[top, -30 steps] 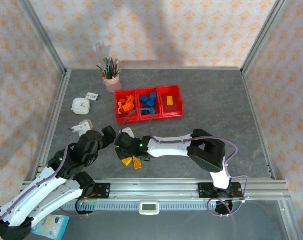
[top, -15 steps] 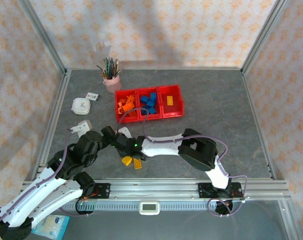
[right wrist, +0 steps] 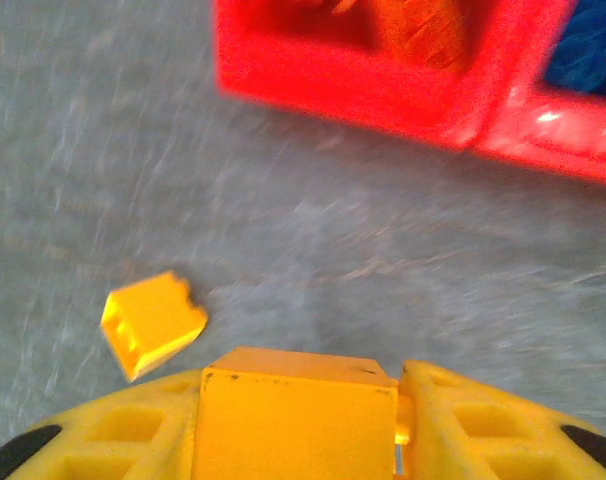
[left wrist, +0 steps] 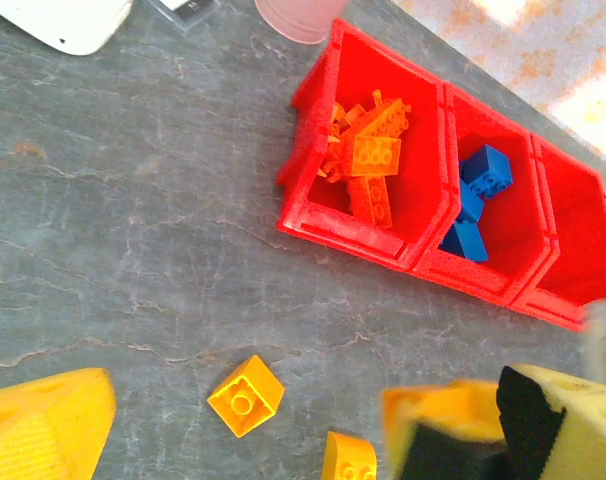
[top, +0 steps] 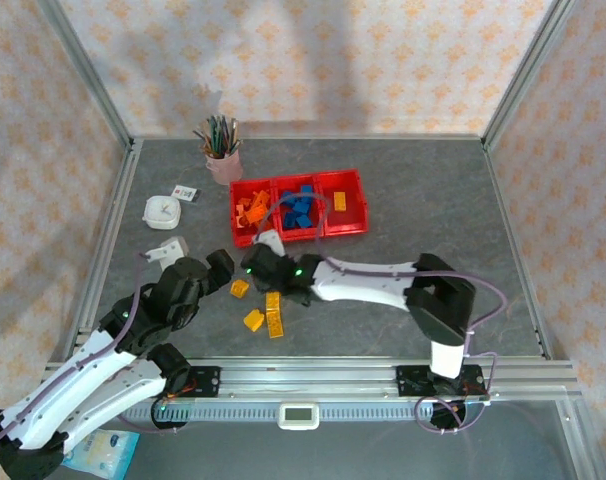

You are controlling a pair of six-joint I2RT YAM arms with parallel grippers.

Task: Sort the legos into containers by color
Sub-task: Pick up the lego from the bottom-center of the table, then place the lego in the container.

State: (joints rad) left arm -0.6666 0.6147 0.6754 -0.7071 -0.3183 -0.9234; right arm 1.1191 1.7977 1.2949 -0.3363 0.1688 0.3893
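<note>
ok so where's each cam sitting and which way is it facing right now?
Top: fixed above and behind the arms, looking down on the table; left arm, right arm and bases show.
Left wrist: on the left arm, facing down and ahead to the red bins; left pincer open, fingers at the bottom corners.
Right wrist: on the right arm, low, facing the bins; right pincer shut on a yellow brick.
Shared: all three show the bin of orange bricks.
</note>
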